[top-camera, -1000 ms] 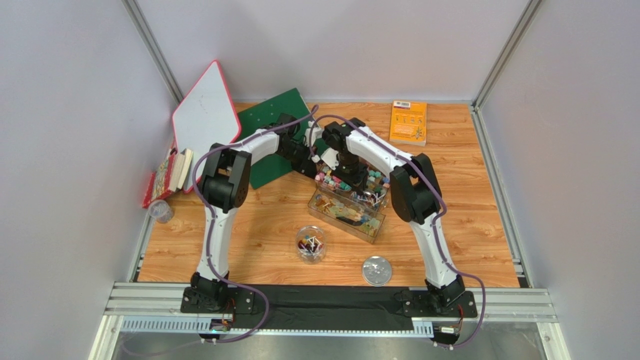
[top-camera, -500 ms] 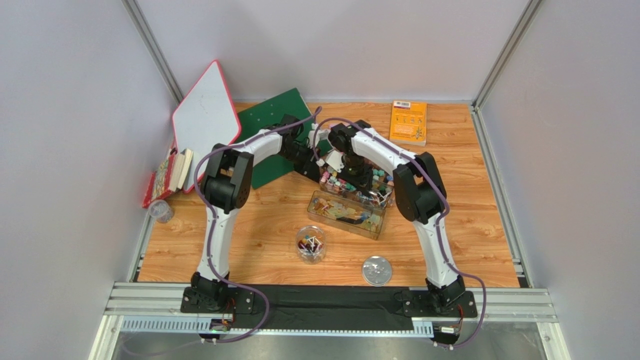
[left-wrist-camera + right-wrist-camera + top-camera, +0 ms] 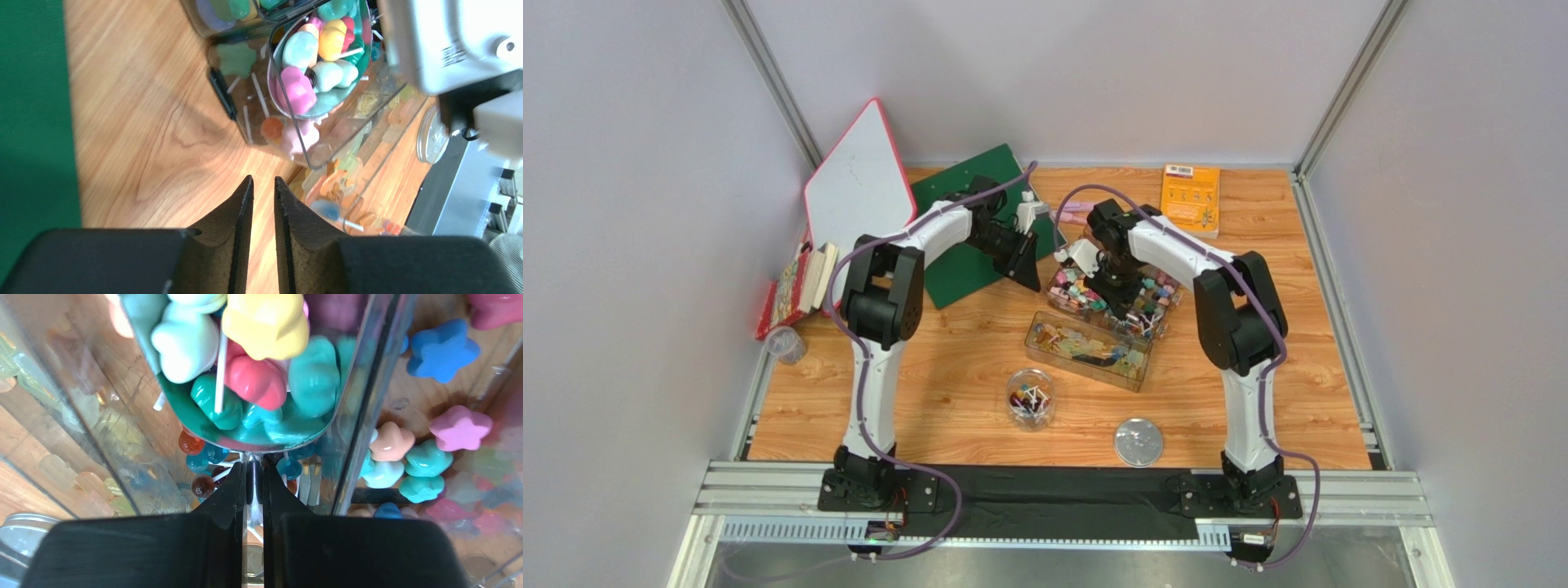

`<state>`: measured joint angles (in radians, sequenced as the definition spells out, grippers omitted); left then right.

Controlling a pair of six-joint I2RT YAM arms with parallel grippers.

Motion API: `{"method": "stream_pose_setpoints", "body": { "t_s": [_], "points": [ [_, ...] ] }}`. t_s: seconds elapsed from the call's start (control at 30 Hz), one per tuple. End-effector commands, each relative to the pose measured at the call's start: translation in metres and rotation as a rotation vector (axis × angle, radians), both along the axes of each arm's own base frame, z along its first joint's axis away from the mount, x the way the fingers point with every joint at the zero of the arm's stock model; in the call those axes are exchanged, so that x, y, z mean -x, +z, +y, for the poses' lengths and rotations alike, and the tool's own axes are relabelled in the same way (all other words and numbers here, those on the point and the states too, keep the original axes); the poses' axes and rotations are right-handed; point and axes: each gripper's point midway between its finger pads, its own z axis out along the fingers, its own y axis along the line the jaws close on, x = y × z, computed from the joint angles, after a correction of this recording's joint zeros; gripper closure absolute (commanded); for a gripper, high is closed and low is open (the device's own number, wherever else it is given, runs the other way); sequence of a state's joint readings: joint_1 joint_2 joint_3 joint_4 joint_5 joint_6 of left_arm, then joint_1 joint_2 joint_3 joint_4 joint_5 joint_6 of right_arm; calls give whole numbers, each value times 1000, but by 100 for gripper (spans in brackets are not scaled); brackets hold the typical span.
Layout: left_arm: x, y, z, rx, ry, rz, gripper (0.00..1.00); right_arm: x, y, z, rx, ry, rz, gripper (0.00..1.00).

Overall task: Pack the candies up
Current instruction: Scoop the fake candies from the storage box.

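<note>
— What are our left fingers [image 3: 263,184] doing?
— They are hovering over the bare desk [image 3: 153,122], just right of the green mat [image 3: 30,92]. We are opening them, and they are holding nothing.
— Where are the candies [image 3: 264,380] sitting?
— A heap of them is lying in the scoop [image 3: 175,401], which is down inside the clear bin [image 3: 371,380]. More are lying loose on the bin's floor.
— Are our right fingers [image 3: 253,471] gripping anything?
— Yes, we are clamping them tight on the scoop's thin handle.
— Anything further right?
— The orange booklet [image 3: 1190,200] is lying near the desk's far edge.
</note>
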<state>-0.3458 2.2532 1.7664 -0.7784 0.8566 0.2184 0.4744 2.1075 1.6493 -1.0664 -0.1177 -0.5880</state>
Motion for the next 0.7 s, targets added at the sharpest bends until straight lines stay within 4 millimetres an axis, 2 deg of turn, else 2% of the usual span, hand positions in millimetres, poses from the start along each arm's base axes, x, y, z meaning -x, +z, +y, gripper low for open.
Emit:
{"method": "stream_pose_setpoints", "body": {
  "t_s": [0.0,0.07,0.1,0.23,0.27,0.3,0.43,0.67],
  "points": [
    [-7,49,9,47,-29,-100,71,-25,36,11,-122,18,-196,100],
    [-7,55,13,45,-33,-117,68,-28,43,14,-152,17,-241,100],
    [-6,56,15,38,-41,-124,67,-22,38,12,-153,16,-232,100],
    [-7,65,24,-1,-65,-171,65,-22,44,12,-191,-6,-268,100],
    [-5,67,26,-11,-71,-171,64,-26,55,14,-220,-7,-308,100],
    [-5,68,27,-18,-76,-183,64,-26,57,15,-234,-5,-317,100],
    [-2,76,33,-38,-79,-210,64,-17,57,14,-258,4,-326,100],
    [6,89,45,-82,-89,-238,64,-11,82,4,-263,19,-396,100]
  ]
}}
